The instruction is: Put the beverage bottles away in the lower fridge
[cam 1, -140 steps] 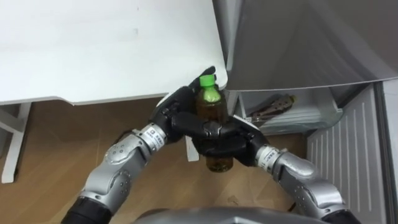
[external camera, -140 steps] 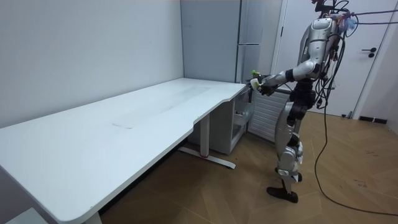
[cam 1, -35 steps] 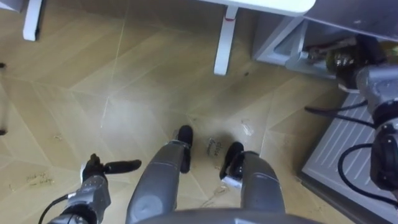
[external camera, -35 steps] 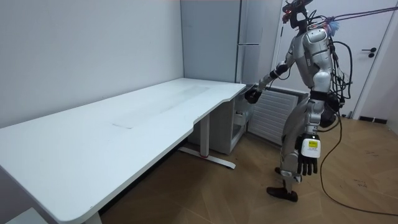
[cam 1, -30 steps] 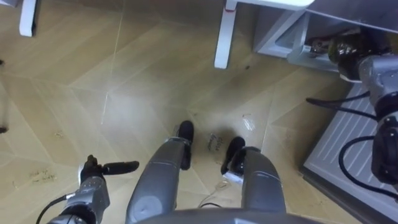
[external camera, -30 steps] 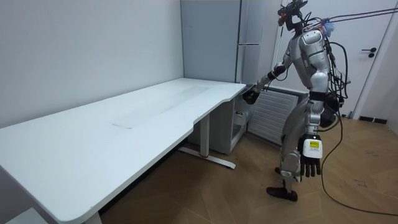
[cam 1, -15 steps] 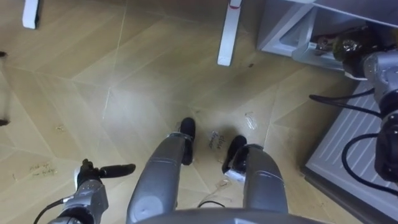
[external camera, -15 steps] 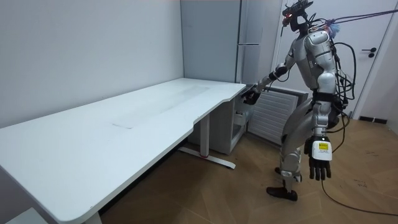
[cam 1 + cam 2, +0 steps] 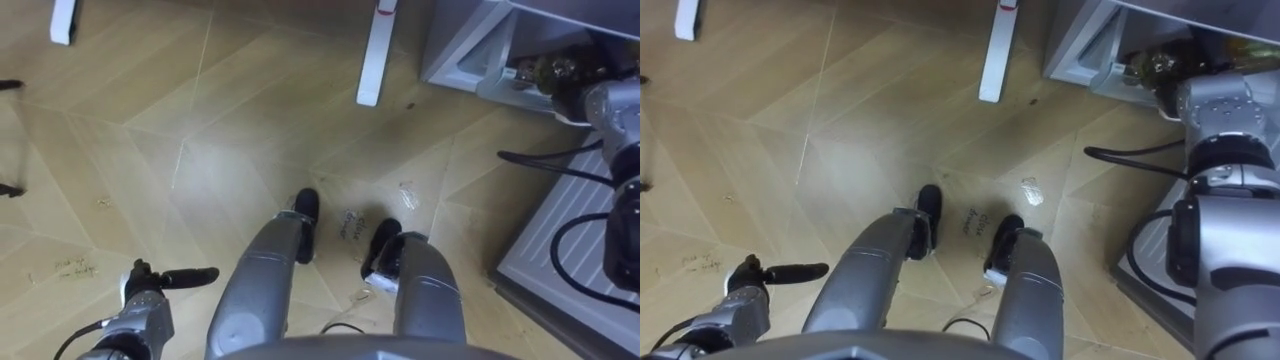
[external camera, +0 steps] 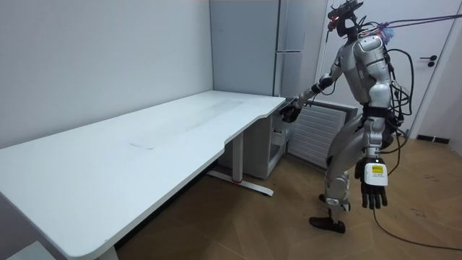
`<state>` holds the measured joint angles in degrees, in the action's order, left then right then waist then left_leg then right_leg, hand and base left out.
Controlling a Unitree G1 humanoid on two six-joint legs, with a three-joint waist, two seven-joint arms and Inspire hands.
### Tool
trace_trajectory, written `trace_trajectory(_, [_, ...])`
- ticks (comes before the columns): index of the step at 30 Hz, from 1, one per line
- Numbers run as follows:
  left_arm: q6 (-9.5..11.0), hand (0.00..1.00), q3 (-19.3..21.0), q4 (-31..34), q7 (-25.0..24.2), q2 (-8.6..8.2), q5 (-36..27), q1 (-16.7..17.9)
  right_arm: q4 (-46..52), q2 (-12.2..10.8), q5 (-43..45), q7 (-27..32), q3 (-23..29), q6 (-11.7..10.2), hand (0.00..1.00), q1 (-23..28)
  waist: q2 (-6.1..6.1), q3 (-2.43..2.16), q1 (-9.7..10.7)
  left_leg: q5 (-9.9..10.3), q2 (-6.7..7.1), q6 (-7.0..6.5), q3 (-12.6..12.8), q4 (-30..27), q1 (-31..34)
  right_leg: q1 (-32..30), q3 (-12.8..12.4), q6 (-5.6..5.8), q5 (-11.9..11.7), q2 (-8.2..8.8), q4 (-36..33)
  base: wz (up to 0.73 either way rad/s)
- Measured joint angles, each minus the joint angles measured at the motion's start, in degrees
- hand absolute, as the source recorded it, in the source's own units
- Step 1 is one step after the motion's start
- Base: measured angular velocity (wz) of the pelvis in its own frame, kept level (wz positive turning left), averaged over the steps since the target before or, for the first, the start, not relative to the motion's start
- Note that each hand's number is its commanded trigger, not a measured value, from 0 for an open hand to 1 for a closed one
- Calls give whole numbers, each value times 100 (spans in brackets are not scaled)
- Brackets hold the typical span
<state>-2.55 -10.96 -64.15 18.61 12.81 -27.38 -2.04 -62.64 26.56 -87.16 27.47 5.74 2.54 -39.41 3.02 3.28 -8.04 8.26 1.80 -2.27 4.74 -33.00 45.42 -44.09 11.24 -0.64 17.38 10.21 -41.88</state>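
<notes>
Right hand (image 10: 291, 111): extended at the end of the outstretched arm to the open lower fridge (image 9: 462, 48), upper right of the eye views; whether it is clasped or slack cannot be told.
Bottle (image 9: 1152, 65): amber, lying just beyond the right wrist at the mouth of the fridge compartment, upper right.
Left hand (image 9: 150, 283): lower left of the eye views, hanging at the robot's side above the wood floor (image 9: 150, 130), fingers straight and relaxed, holding nothing.
Fridge door (image 9: 560, 240): ribbed white panel, swung open at the right edge.
Desk leg (image 9: 378, 50): white, top centre, just left of the fridge.
Robot: upright in front of desk (image 10: 144, 144) and fridge.
</notes>
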Motion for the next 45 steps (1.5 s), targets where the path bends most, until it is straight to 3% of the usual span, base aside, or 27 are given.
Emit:
trace_trajectory(9, [-17,0,-61,2,-6,9,-2,49,-10,55,1,-264,-14,13,0,-10,-93,-15,-18,13,-17,10,-2,-23,-3,15,-5,-7,-4,-25,0,0])
trace_trajectory(33, [-77,0,-61,4,-15,10,4,49,-25,61,16,-319,-15,3,0,-7,-91,-14,-7,13,-19,10,-3,-33,-3,22,-9,-11,-7,-26,0,0])
trace_trajectory(45, [55,0,-60,16,-9,8,49,45,17,60,224,-409,-15,-15,0,44,-88,-15,64,12,-11,9,9,-41,-7,20,7,-11,-6,-7,-30,0])
